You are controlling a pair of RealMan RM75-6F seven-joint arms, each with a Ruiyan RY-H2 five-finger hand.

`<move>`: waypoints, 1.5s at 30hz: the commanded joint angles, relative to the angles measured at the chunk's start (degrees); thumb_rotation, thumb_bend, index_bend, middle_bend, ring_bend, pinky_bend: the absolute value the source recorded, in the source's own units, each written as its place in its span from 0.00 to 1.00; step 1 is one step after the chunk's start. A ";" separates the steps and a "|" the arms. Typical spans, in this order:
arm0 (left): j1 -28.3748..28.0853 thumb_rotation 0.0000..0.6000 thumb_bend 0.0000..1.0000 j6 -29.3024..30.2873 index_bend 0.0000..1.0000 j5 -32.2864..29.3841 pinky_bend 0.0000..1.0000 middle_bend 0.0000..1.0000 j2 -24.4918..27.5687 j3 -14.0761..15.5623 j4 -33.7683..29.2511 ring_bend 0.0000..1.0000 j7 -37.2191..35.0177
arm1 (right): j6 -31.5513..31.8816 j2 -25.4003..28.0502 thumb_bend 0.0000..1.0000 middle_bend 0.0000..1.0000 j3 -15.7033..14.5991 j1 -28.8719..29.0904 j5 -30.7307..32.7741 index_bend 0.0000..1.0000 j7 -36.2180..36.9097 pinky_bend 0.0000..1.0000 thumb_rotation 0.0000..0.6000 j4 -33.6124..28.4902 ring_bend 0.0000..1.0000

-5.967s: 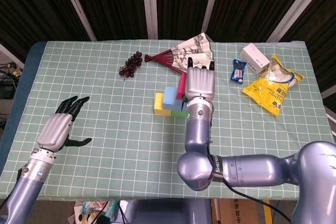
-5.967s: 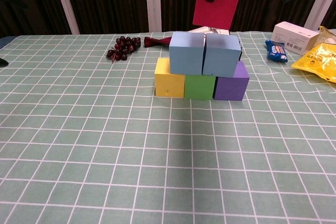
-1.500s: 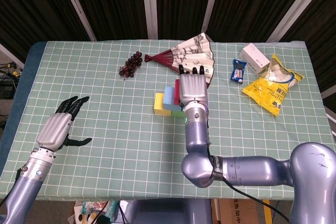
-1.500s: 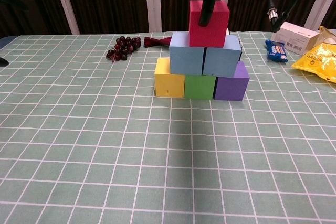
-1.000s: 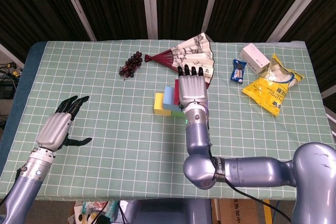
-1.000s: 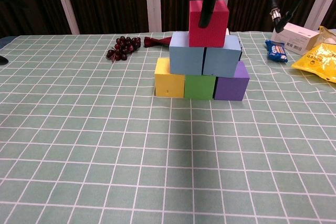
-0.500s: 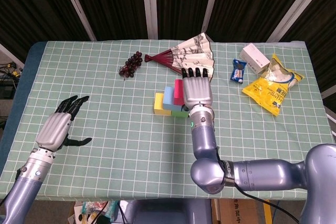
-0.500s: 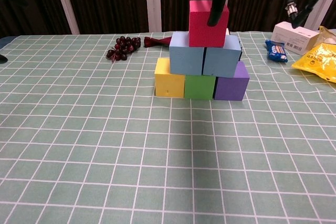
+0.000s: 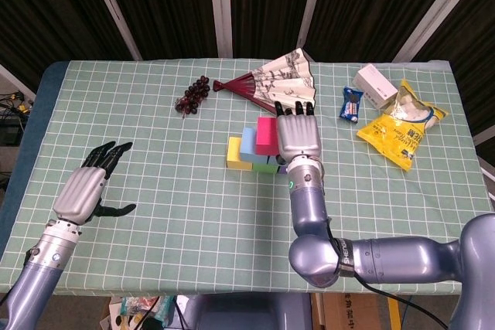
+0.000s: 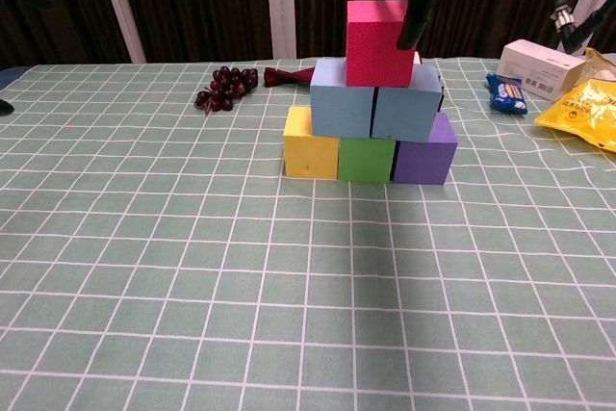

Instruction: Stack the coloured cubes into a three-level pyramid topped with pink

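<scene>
text: none legible | yellow snack bag (image 9: pixel 401 130), blue packet (image 9: pixel 353 104), white box (image 9: pixel 377 85): print too small

Both views are evenly and brightly lit from overhead, with the background at 12 o'clock falling to near black. On the worktop (image 10: pixel 144 267) shadows are soft and short; a faint darker band runs toward 6 o'clock from the green cube (image 10: pixel 366 159) in the chest view. The metallic right arm (image 9: pixel 363 256) carries mild highlights. Focus is sharp throughout, with slight bending of grid lines toward the edges.
</scene>
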 commanded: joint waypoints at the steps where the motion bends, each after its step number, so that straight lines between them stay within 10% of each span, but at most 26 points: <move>1: 0.01 1.00 0.12 -0.02 0.00 0.01 0.00 0.10 0.03 -0.01 -0.01 0.00 -0.07 | -0.10 -0.17 0.24 0.26 -0.12 0.12 -0.10 0.00 0.30 0.00 1.00 -0.13 0.06; 45: -0.15 1.00 0.12 -0.38 0.00 -0.30 0.00 0.10 -0.18 0.07 0.27 0.00 0.18 | 0.91 -0.28 0.24 0.27 -0.86 0.62 0.58 0.00 1.71 0.00 1.00 0.28 0.08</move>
